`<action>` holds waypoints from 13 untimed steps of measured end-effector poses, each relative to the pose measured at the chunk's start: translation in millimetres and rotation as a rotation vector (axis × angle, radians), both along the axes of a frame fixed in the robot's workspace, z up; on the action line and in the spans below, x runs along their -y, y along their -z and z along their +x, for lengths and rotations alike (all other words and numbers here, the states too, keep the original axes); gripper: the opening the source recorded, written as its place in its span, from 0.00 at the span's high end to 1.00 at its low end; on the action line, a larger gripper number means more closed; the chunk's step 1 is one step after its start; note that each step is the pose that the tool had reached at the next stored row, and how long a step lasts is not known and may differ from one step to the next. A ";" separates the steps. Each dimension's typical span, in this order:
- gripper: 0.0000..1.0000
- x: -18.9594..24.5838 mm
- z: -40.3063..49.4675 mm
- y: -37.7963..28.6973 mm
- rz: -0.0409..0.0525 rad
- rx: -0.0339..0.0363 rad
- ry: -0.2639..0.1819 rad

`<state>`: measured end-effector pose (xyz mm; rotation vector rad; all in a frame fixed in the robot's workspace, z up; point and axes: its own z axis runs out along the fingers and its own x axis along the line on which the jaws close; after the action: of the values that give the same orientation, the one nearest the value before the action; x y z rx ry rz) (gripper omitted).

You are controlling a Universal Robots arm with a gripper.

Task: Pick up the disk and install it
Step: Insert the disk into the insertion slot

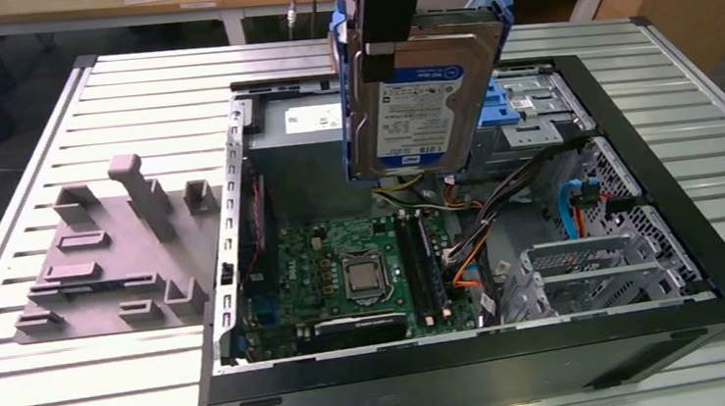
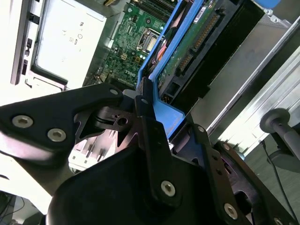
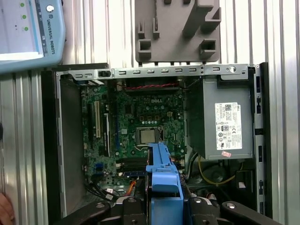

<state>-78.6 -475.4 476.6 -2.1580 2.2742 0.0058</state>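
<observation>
The disk (image 1: 417,100) hangs upright above the open computer case (image 1: 680,234), its white-and-blue label facing the exterior view and blue rails along both edges. My gripper (image 1: 397,25) is shut on its upper end, over the back half of the case. In the second wrist view the black fingers (image 2: 146,123) clamp the blue rail of the disk (image 2: 187,51), whose green circuit board side and connector edge show. In the first wrist view the disk (image 3: 162,169) is seen edge-on as a blue rail, between the gripper (image 3: 162,204) and the motherboard below.
Inside the case are a green motherboard (image 1: 348,263), a grey power supply box with a white sticker (image 3: 225,124), loose cables and metal drive cages with blue tabs (image 1: 532,109). A grey moulded fixture (image 1: 111,250) lies on the slatted metal table (image 1: 37,389) at the exterior view's left.
</observation>
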 end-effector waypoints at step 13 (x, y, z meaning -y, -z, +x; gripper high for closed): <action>0.63 27.3 3.7 2.9 0.0013 0.0003 0.000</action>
<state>-74.9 -502.6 473.7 -2.1573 2.2734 0.0069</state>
